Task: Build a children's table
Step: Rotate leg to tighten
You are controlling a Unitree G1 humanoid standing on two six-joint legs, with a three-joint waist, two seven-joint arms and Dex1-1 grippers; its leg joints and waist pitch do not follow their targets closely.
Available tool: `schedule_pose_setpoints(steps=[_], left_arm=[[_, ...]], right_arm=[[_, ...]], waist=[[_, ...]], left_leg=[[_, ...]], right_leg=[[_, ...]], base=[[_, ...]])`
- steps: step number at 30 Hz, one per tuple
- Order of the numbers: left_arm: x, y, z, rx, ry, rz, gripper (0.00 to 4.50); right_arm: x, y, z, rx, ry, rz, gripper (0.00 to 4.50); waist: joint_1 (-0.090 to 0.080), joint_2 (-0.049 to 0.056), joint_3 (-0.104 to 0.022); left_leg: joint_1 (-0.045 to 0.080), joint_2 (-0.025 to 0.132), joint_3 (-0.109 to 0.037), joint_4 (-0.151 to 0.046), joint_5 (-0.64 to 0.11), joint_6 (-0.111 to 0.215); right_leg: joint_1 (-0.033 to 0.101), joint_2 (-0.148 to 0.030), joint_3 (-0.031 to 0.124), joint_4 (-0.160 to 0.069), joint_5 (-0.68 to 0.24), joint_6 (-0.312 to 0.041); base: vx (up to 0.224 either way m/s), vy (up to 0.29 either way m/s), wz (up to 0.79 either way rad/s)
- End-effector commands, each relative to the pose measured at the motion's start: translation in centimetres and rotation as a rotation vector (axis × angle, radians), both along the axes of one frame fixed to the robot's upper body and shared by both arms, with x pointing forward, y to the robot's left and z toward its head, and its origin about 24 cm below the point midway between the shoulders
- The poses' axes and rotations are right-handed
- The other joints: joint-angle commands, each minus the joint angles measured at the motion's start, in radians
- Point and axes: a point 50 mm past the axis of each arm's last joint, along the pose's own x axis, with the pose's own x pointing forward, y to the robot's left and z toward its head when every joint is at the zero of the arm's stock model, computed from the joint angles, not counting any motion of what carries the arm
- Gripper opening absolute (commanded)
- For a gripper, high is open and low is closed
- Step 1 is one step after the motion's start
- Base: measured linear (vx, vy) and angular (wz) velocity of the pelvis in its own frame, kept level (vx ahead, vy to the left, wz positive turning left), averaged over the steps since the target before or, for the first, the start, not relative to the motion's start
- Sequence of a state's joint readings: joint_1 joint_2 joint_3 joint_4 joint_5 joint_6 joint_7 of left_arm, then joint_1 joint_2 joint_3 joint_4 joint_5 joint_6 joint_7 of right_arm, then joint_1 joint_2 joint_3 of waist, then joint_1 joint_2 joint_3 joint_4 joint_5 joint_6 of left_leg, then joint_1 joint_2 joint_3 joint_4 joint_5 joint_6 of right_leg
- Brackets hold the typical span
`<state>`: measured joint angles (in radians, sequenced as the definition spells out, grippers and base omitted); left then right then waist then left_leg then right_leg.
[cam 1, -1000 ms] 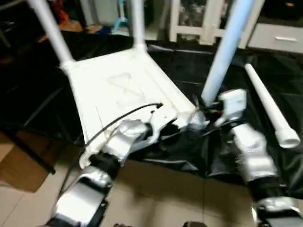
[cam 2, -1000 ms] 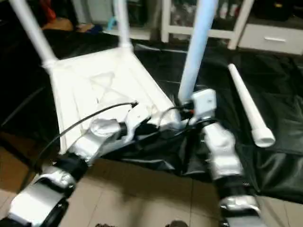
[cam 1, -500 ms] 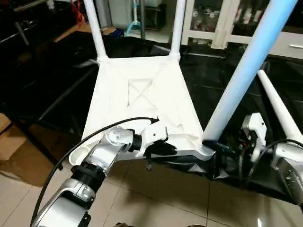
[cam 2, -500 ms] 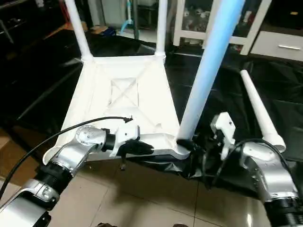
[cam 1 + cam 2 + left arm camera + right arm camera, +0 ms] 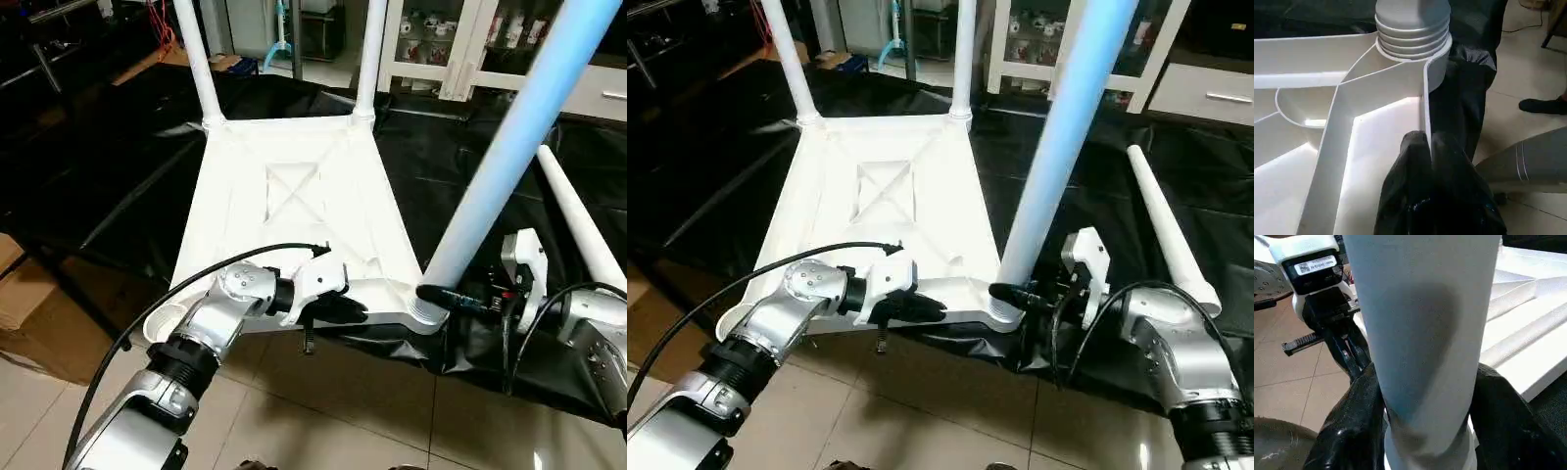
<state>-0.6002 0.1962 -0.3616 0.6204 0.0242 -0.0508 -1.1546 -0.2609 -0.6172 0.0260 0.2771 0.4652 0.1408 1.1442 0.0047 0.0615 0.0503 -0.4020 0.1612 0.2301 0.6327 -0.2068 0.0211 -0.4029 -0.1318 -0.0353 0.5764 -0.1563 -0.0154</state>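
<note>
Black sheet (image 5: 118,186) — right fingers (image 5: 1356,421) flank upright leg (image 5: 509,166).

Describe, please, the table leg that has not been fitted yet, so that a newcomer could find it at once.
Start at the upside-down white table top on the black sheet; three white legs stand up from its corners. To its right, beyond the near leg that the right gripper has its fingers around, a loose leg lies on the sheet. It alone lies flat, joined to nothing.

The upturned table top (image 5: 887,211) lies on black sheeting (image 5: 1097,196) — three legs stand in its corners, a fourth leg (image 5: 1168,227) lies loose beside it.
</note>
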Motion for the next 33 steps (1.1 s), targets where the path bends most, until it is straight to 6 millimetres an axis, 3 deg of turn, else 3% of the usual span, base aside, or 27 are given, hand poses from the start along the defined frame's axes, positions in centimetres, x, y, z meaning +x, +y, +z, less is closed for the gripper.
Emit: schedule_pose_setpoints(steps=[1, 9, 10, 11, 12, 13, 14, 15, 16, 17, 19, 21, 22, 23, 24, 28, 30, 31, 33], left_arm=[[-0.3, -0.4, 0.6, -0.039, -0.011, -0.042, 0.0], [0.5, -0.7, 0.3, 0.01, -0.049, 0.059, 0.0], [1.1, -0.9, 0.2, 0.036, -0.059, 0.129, 0.0], [1.9, -1.5, 0.4, 0.031, -0.052, 0.226, 0.0], [2.8, -2.5, 0.8, 0.012, -0.03, 0.353, 0.0], [3.0, -2.8, 0.9, 0.006, -0.022, 0.385, 0.0], [3.6, -4.2, 1.4, -0.035, 0.018, 0.496, 0.0], [3.7, -4.5, 1.6, -0.048, 0.027, 0.516, 0.0], [3.7, -4.7, 1.7, -0.055, 0.033, 0.528, 0.0], [3.8, -6.0, 2.4, -0.111, 0.049, 0.554, 0.0], [3.9, -7.3, 3.2, -0.154, 0.053, 0.565, 0.0], [3.9, -8.1, 3.7, -0.177, 0.042, 0.57, 0.0], [3.9, -8.2, 3.8, -0.179, 0.027, 0.571, 0.0], [3.9, -8.2, 3.8, -0.179, 0.027, 0.571, 0.0], [3.9, -8.2, 3.8, -0.168, 0.016, 0.576, 0.0], [4.0, -7.1, 3.0, -0.134, 0.008, 0.588, 0.0], [4.0, -6.7, 2.8, -0.127, 0.001, 0.58, 0.0], [4.0, -6.2, 2.6, -0.116, -0.002, 0.564, 0.0], [4.0, -5.2, 2.1, -0.096, -0.018, 0.539, 0.0]], right_arm=[[0.2, -0.6, 0.6, 0.003, -0.03, -0.019, 2.12], [0.9, 0.4, -1.4, -0.067, -0.013, -0.189, 1.93], [1.6, 0.8, -2.2, -0.096, -0.014, -0.291, 1.93], [2.5, 1.3, -3.2, -0.115, -0.007, -0.436, 1.91], [3.5, 2.1, -4.1, -0.133, -0.001, -0.613, 1.91], [3.7, 2.3, -4.3, -0.138, 0.001, -0.659, 1.91], [4.7, 3.2, -4.9, -0.14, 0.003, -0.832, 1.91], [4.9, 3.5, -4.9, -0.137, 0.002, -0.868, 1.9], [5.0, 3.6, -5.0, -0.135, 0.001, -0.889, 1.9], [5.9, 4.6, -5.0, -0.102, 0.001, -0.987, 1.9], [6.7, 5.7, -5.0, -0.056, 0.015, -1.064, 1.9], [7.2, 6.7, -5.0, -0.007, 0.036, -1.109, 1.9], [7.8, 7.6, -4.7, 0.017, 0.031, -1.098, 1.9], [7.8, 7.6, -4.7, 0.017, 0.031, -1.098, 1.9], [8.0, 8.1, -4.5, 0.021, 0.021, -1.087, 1.9], [8.5, 8.8, -3.2, 0.095, -0.032, -1.006, 1.9], [8.4, 9.1, -2.6, 0.128, -0.071, -0.944, 2.46], [8.2, 9.2, -2.1, 0.132, -0.122, -0.871, 2.46], [7.7, 8.8, -1.2, 0.141, -0.197, -0.782, 2.72]], waist=[[-0.001, -0.03, -0.068], [-0.011, -0.03, -0.064], [-0.018, -0.028, -0.063], [-0.024, -0.034, -0.061], [-0.037, -0.029, -0.059], [-0.051, -0.029, -0.058], [-0.059, -0.034, -0.06], [-0.075, -0.033, -0.059], [-0.087, -0.035, -0.062], [-0.09, -0.026, -0.062], [-0.123, -0.022, -0.067], [-0.128, -0.025, -0.07], [-0.138, -0.03, -0.072], [-0.141, -0.027, -0.074], [-0.143, -0.033, -0.076], [-0.136, -0.032, -0.081], [-0.132, -0.031, -0.083], [-0.132, -0.031, -0.083], [-0.121, -0.032, -0.085]], left_leg=[[0.032, 0.069, -0.043, -0.104, -0.261, 0.064], [0.034, 0.067, -0.044, -0.108, -0.303, 0.031], [0.032, 0.066, -0.046, -0.112, -0.325, 0.013], [0.032, 0.065, -0.046, -0.114, -0.344, 0.0], [0.035, 0.06, -0.05, -0.115, -0.392, -0.035], [0.034, 0.058, -0.057, -0.119, -0.441, -0.071], [0.028, 0.057, -0.062, -0.118, -0.45, -0.082], [0.03, 0.053, -0.065, -0.119, -0.472, -0.092], [0.028, 0.052, -0.071, -0.119, -0.482, -0.087], [0.027, 0.051, -0.072, -0.119, -0.488, -0.078], [0.016, 0.047, -0.075, -0.119, -0.487, -0.06], [0.019, 0.046, -0.071, -0.114, -0.465, -0.028], [0.015, 0.045, -0.069, -0.111, -0.442, -0.006], [0.011, 0.044, -0.069, -0.11, -0.427, 0.005], [0.009, 0.046, -0.065, -0.107, -0.387, 0.03], [0.007, 0.049, -0.059, -0.094, -0.231, 0.121], [0.006, 0.05, -0.058, -0.087, -0.173, 0.161], [0.006, 0.05, -0.058, -0.087, -0.173, 0.161], [0.009, 0.053, -0.057, -0.081, -0.121, 0.203]], right_leg=[[0.025, -0.023, 0.013, -0.061, -0.287, -0.193], [0.016, -0.021, 0.014, -0.068, -0.348, -0.168], [0.015, -0.018, 0.013, -0.068, -0.369, -0.162], [0.011, -0.017, 0.012, -0.07, -0.387, -0.157], [0.006, -0.015, 0.009, -0.073, -0.439, -0.144], [0.007, -0.016, 0.004, -0.074, -0.487, -0.126], [0.011, -0.017, 0.002, -0.074, -0.498, -0.115], [0.005, -0.018, 0.0, -0.08, -0.514, -0.105], [0.012, -0.018, -0.006, -0.085, -0.507, -0.1], [0.014, -0.019, -0.006, -0.088, -0.5, -0.098], [0.019, -0.019, -0.013, -0.089, -0.431, -0.118], [0.019, -0.018, -0.011, -0.09, -0.356, -0.142], [0.022, -0.02, -0.01, -0.087, -0.315, -0.167], [0.026, -0.022, -0.011, -0.082, -0.3, -0.176], [0.03, -0.023, -0.01, -0.082, -0.267, -0.187], [0.041, -0.027, -0.01, -0.067, -0.157, -0.222], [0.044, -0.025, -0.012, -0.059, -0.106, -0.239], [0.044, -0.025, -0.012, -0.059, -0.106, -0.239], [0.045, -0.027, -0.012, -0.052, -0.06, -0.25]], base=[[0.0, 0.0, 0.0], [0.0, 0.0, 0.0], [0.0, 0.0, 0.0], [0.0, 0.0, 0.0], [0.0, 0.0, 0.0], [0.0, 0.0, 0.0], [0.0, 0.0, 0.0], [0.0, 0.0, 0.0], [0.0, 0.0, 0.0], [0.0, 0.0, 0.0], [0.0, 0.0, 0.0], [0.0, 0.0, 0.0], [0.0, 0.0, 0.0], [0.0, 0.0, 0.0], [0.0, 0.0, 0.0], [0.0, 0.0, 0.0], [0.0, 0.0, 0.0], [0.0, 0.0, 0.0], [0.0, 0.0, 0.0]])
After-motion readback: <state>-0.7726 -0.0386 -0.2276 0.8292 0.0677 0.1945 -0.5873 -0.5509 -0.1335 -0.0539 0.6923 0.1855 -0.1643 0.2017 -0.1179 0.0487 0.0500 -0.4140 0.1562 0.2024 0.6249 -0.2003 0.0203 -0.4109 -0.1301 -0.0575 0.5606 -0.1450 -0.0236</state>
